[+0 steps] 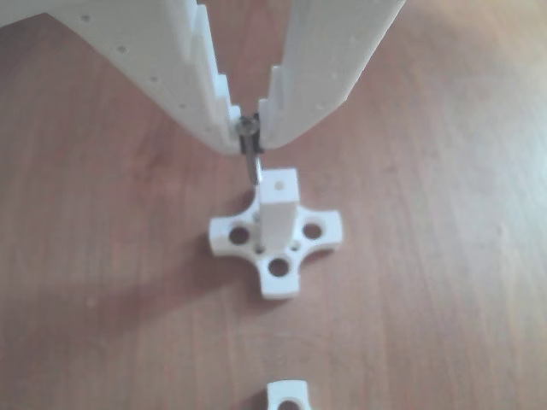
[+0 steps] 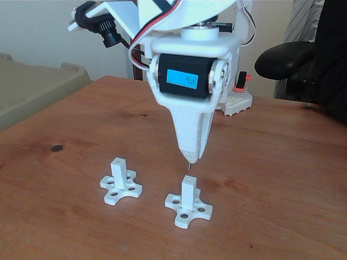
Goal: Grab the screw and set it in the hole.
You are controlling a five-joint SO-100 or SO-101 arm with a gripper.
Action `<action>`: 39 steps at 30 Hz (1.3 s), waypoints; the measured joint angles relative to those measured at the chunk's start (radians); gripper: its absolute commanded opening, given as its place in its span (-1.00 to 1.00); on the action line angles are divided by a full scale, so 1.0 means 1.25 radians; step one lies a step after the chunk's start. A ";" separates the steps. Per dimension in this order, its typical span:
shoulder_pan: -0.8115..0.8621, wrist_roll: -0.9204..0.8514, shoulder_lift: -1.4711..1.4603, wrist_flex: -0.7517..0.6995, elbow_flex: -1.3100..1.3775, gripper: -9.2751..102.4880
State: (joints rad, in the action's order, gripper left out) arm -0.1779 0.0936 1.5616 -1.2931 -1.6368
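1. Pinching the screw (image 1: 249, 154) by its head, the tool (image 1: 249, 128) keeps the shaft hanging tip-down, ready for insertion.
2. Screw tip hovers just beside the hole (image 1: 280, 184) atop the white post (image 2: 188, 190), not yet aligned.
3. A second post (image 2: 119, 172) stands apart on the table (image 2: 282, 179).

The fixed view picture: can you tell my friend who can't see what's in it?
A white robot gripper points straight down, pinching a thin screw just above a white post with a cross-shaped base on a brown wooden table. A second white post stands to its left.
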 measured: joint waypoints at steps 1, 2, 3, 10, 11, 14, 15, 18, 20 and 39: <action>0.000 0.000 0.000 0.005 0.000 -0.91; 0.000 0.000 0.000 0.007 0.000 -0.91; 0.000 0.000 0.000 0.010 -0.001 -0.91; 0.000 0.000 0.000 0.015 -0.001 -0.91; 0.000 0.000 0.000 0.015 -0.001 -0.91; 0.000 0.000 0.000 0.015 -0.004 -0.91; 0.000 0.000 0.000 0.015 -0.005 -0.91; 0.000 0.000 0.000 0.025 -0.006 -0.91; 0.000 0.000 0.000 0.032 -0.011 -0.91; 0.000 0.000 0.000 0.054 -0.020 -0.91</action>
State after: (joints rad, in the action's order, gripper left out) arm -0.1779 0.0936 1.5616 -1.2257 -1.6613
